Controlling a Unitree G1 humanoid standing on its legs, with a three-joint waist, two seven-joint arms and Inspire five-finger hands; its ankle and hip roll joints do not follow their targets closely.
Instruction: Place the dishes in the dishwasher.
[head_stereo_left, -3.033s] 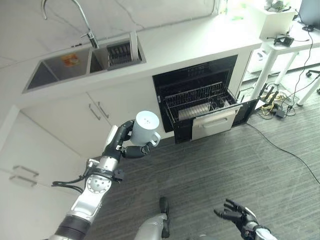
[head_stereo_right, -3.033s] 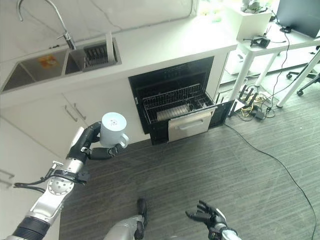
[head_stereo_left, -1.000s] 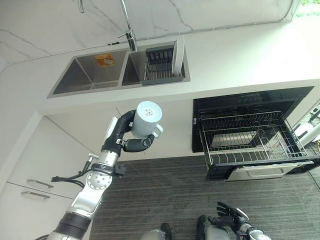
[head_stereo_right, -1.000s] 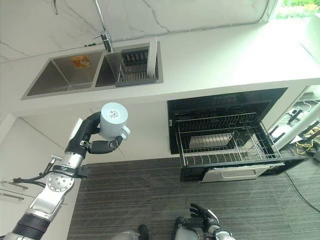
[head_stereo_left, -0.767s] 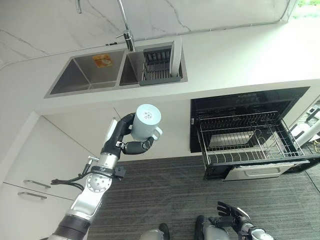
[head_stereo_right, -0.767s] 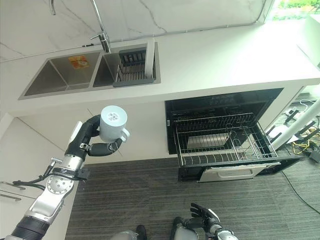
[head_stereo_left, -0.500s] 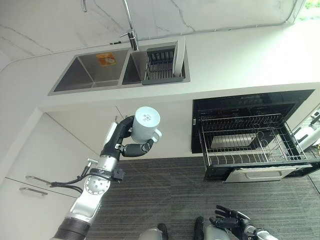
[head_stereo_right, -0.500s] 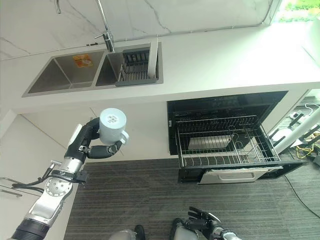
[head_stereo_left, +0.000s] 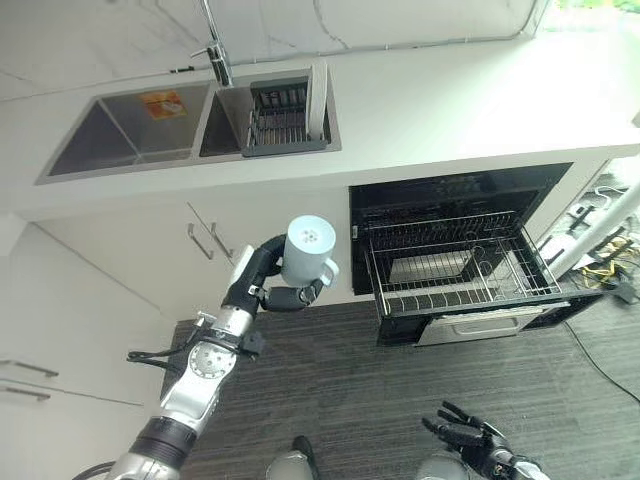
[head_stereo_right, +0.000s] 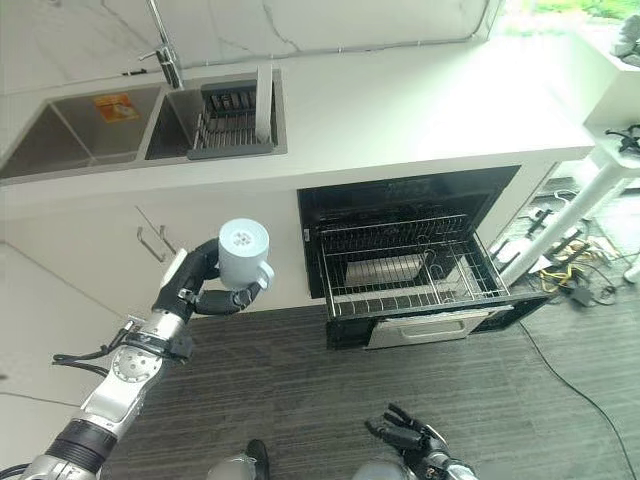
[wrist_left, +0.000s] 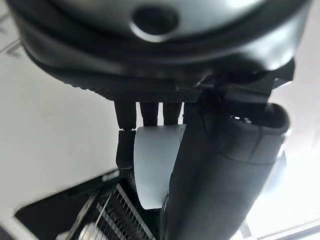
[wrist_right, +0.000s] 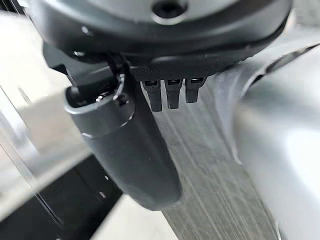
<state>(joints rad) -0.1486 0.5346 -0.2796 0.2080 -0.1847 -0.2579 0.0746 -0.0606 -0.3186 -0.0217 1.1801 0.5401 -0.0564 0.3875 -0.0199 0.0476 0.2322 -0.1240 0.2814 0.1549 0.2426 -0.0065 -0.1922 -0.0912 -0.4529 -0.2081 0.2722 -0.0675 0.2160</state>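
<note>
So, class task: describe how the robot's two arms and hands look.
The left arm is silver-grey metal with a round joint housing and a ribbed black section lower down. The left hand is dark, bearing a white panel. The right hand is black with a pale panel on its back.

We see a pale blue-grey mug (head_stereo_left: 308, 252), white counter (head_stereo_left: 470, 100), black dishwasher (head_stereo_left: 450, 200), grey striped floor (head_stereo_left: 330, 400); the sink's (head_stereo_left: 100, 130) sticker (head_stereo_left: 162, 103) looks orange.
</note>
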